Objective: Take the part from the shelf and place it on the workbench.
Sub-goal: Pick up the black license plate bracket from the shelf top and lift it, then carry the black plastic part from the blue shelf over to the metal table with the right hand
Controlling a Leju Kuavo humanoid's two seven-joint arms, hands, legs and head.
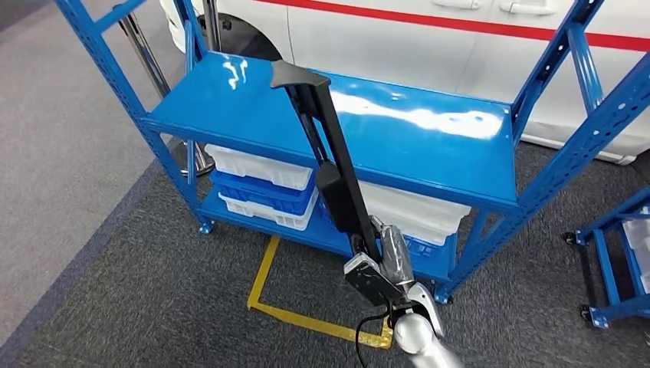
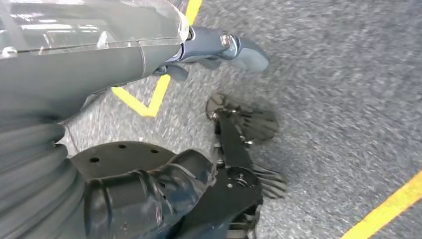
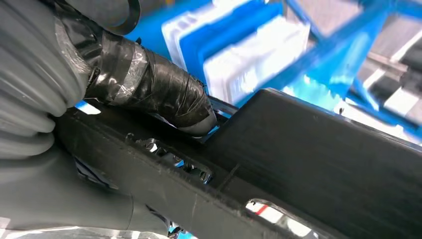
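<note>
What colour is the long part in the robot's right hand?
Black; the part held by the right hand shows best in the head view.

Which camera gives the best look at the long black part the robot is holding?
The head view: it shows the whole long black part, from its bent end above the blue shelf down to the right robot hand. The right wrist view shows a close section. The left wrist view faces the floor.

Nothing readable is showing anywhere: no text, label, brand or number on the shelf (image 1: 398,130), the bins (image 1: 264,188) or the part (image 1: 337,176) (the car's (image 1: 429,46) red stripe is carrying no lettering).
</note>
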